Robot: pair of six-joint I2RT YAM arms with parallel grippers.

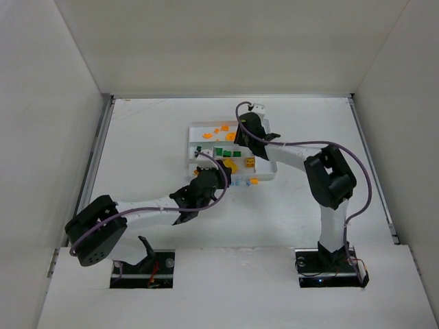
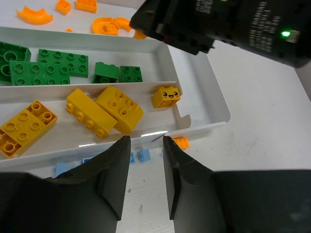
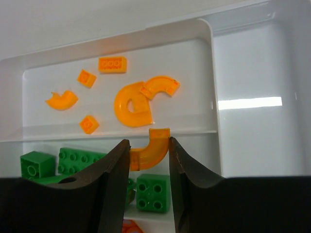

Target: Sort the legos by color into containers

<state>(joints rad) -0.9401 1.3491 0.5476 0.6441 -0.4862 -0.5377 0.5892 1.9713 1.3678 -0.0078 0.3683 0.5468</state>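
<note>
Right gripper (image 3: 146,162) pinching curved orange lego (image 3: 151,145); I read it as hanging over divider (image 3: 58,135) between orange section (image 3: 194,73) and greens (image 3: 153,191). Release here risks drop among greens (or perch on wall). Left gripper (image 2: 146,170) agape, empty, above light blue legos (image 2: 143,155) on table (image 2: 272,126), just near of tray (image 2: 214,104).

Whole setup sits on a plain white table (image 1: 151,137), boxed in by white panels: left wall (image 1: 41,103), back wall (image 1: 233,41), right wall (image 1: 408,82). Thin metal strips (image 1: 96,161) run along the table's side edges, maybe rails, hard to tell from up here. A white board (image 1: 233,288) covers the near edge, with two dark cutouts (image 1: 143,269). Lighting's soft and even, only faint shadows.
</note>
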